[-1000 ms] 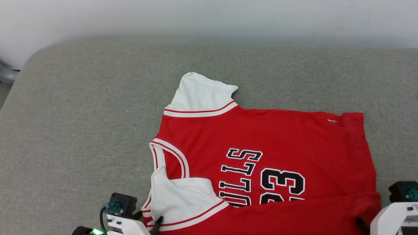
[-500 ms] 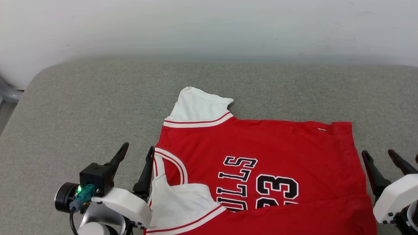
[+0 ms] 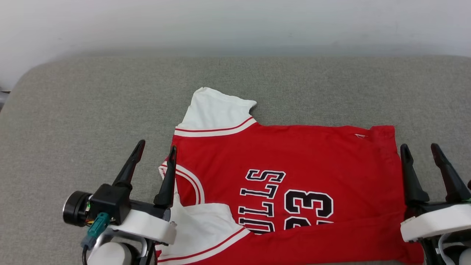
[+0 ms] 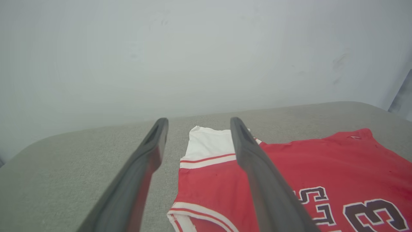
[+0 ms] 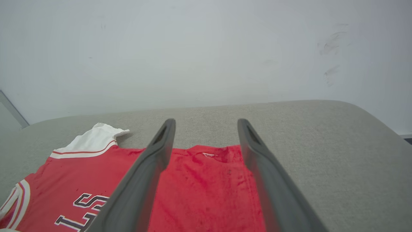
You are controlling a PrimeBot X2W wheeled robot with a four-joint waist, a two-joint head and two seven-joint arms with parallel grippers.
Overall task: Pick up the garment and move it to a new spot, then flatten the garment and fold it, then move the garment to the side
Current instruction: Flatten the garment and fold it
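Red garment flat on grey cushion, white wall behind
Long axis runs crosswise: collar end beside left gripper, hem end beside right gripper; both spread wide, holding nothing

Grey fabric pad, rounded corners. Red shirt lies sideways on it, between left gripper and right gripper: collar just beside the left one, hem beside the right, near edge folded over the lettering.
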